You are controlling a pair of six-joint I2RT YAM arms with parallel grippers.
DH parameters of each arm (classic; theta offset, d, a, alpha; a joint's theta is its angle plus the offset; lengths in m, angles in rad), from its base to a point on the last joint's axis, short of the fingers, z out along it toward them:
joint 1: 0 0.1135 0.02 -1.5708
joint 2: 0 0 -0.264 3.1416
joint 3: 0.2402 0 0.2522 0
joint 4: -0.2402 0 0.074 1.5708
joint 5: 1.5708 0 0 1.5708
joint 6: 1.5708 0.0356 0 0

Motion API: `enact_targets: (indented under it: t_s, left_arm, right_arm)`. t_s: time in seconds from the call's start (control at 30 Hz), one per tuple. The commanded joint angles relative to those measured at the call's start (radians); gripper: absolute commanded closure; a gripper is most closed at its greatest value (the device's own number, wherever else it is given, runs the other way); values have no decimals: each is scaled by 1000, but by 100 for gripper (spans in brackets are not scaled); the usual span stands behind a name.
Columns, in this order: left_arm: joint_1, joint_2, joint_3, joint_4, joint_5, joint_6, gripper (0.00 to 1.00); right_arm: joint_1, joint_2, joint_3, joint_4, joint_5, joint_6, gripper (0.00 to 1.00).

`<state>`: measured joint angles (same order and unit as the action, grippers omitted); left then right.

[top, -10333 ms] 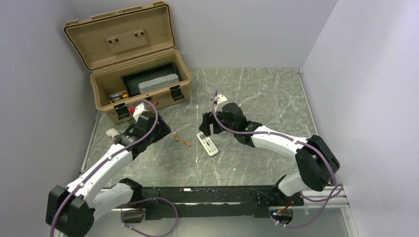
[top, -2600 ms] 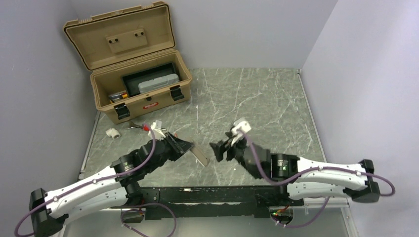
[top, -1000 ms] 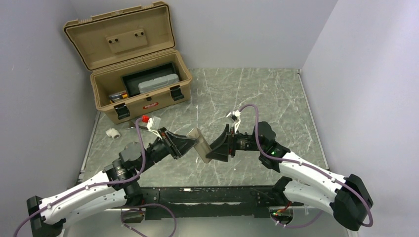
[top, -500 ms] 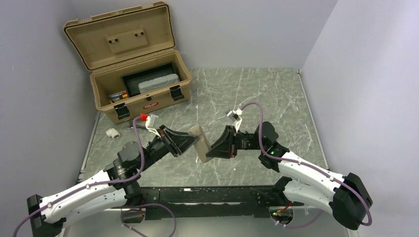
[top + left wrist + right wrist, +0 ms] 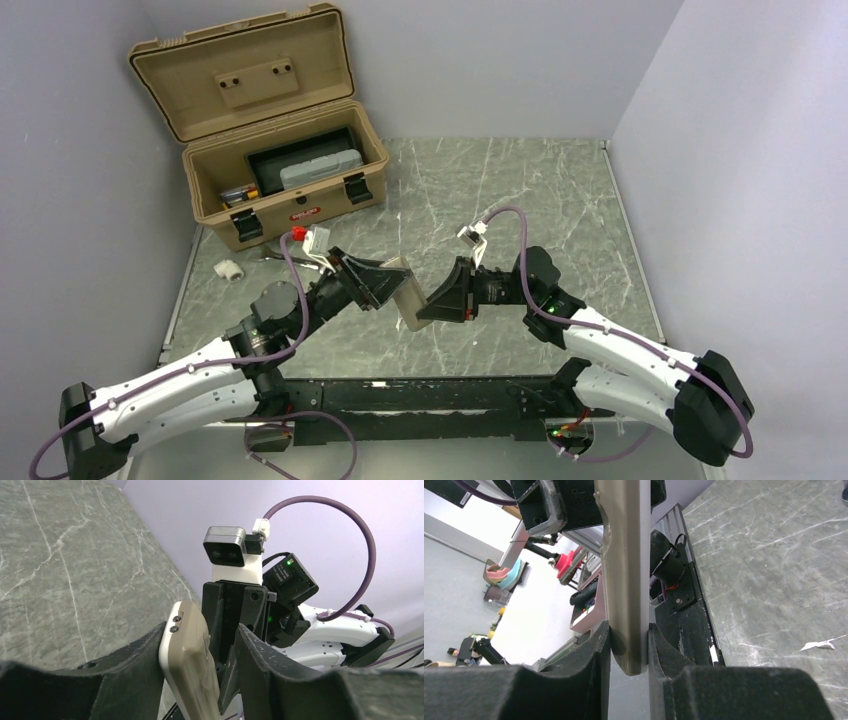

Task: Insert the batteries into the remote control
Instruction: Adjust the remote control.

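The remote control (image 5: pixel 405 290) hangs in the air above the table's near middle, greyish back showing, between both arms. My right gripper (image 5: pixel 424 309) is shut on its lower end; in the right wrist view both pads press the remote control (image 5: pixel 624 570) at my right gripper (image 5: pixel 629 630). My left gripper (image 5: pixel 392 282) stands open around the upper end. In the left wrist view the remote control (image 5: pixel 187 660) leans on the left finger of my left gripper (image 5: pixel 201 630), with a gap to the right finger. The batteries are hidden.
An open tan toolbox (image 5: pixel 280 190) stands at the back left with a grey case (image 5: pixel 320 168) inside. A small white block (image 5: pixel 228 268) lies on the marble table (image 5: pixel 520 200) near the left wall. The black base rail (image 5: pixel 420 395) runs along the near edge.
My right gripper has shut on the remote's lower end. My left gripper, shut on it a second ago, has opened and shifted slightly up and right. The remote stays aloft.
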<state>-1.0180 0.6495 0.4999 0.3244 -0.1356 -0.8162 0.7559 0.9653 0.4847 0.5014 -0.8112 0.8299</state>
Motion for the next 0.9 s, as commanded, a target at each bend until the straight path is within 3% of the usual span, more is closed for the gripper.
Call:
enact_targets:
  t_s: [0.0, 0.23, 0.47, 0.63, 0.87]
  left_arm:
    - [-2, 6, 15, 80, 10, -2, 49]
    - [-3, 19, 1, 110, 31, -19, 64]
    - [-3, 55, -1, 125, 86, -33, 57]
    - [-3, 64, -15, 132, 105, -43, 58]
    - [-2, 38, -26, 123, 87, -46, 76]
  right_arm:
    - [-2, -32, 37, 19, 0, -10, 100]
    - [-2, -28, 35, 24, -10, -4, 100]
    - [-1, -35, 45, 10, -5, -9, 100]
    - [-2, -36, 54, 5, -7, -11, 100]
    - [-2, -30, 52, 6, -6, -12, 100]
